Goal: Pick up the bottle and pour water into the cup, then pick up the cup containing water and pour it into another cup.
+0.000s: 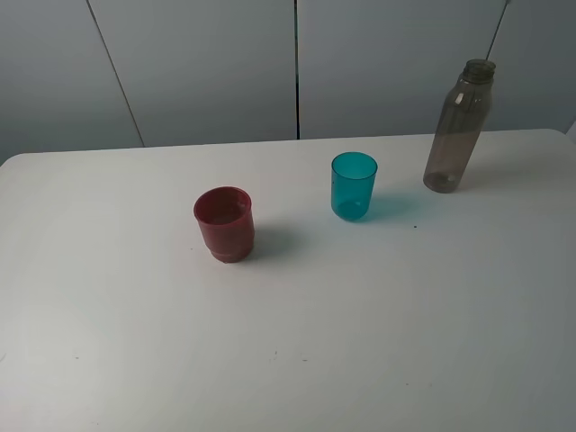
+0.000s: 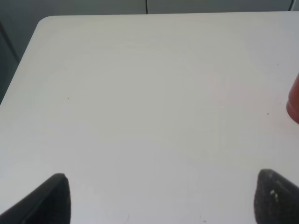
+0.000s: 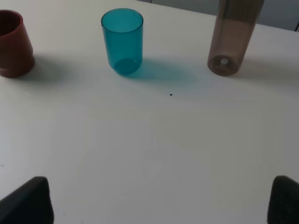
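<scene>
Table (image 1: 126, 360) white, carrying all three vessels upright. Bottle (image 1: 459, 126) right of the teal cup (image 1: 354, 185), apart. Red cup (image 1: 224, 223) left of teal cup, nearer camera. Left gripper (image 2: 161, 198) and right gripper (image 3: 161, 200) both spread wide, holding nothing.

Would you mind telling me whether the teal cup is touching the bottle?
Apart. The exterior high view shows bare white table between the teal cup and the bottle; the right wrist view shows the same gap.

Even, soft light; faint shadows fall right; wrist views slightly blurred.
</scene>
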Robot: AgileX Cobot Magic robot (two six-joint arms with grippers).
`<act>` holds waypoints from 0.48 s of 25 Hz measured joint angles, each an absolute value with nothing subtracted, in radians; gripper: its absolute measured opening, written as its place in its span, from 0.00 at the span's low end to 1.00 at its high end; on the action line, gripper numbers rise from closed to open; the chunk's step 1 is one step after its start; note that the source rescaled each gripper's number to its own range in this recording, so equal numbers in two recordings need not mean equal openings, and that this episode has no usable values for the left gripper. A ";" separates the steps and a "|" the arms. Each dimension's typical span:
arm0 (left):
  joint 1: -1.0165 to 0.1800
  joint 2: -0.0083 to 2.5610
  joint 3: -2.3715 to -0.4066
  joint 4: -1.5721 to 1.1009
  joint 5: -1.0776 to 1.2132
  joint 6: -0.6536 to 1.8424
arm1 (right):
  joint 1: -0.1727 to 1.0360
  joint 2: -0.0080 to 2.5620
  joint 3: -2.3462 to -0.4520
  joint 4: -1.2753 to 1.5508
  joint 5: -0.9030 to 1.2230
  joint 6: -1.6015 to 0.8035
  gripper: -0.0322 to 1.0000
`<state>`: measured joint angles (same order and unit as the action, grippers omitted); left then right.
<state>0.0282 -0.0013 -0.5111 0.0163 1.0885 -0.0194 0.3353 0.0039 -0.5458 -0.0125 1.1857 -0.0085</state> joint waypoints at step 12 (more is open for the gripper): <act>0.028 -0.001 -0.511 0.016 1.088 -0.021 | 0.335 -0.001 -0.512 0.018 1.096 0.062 0.99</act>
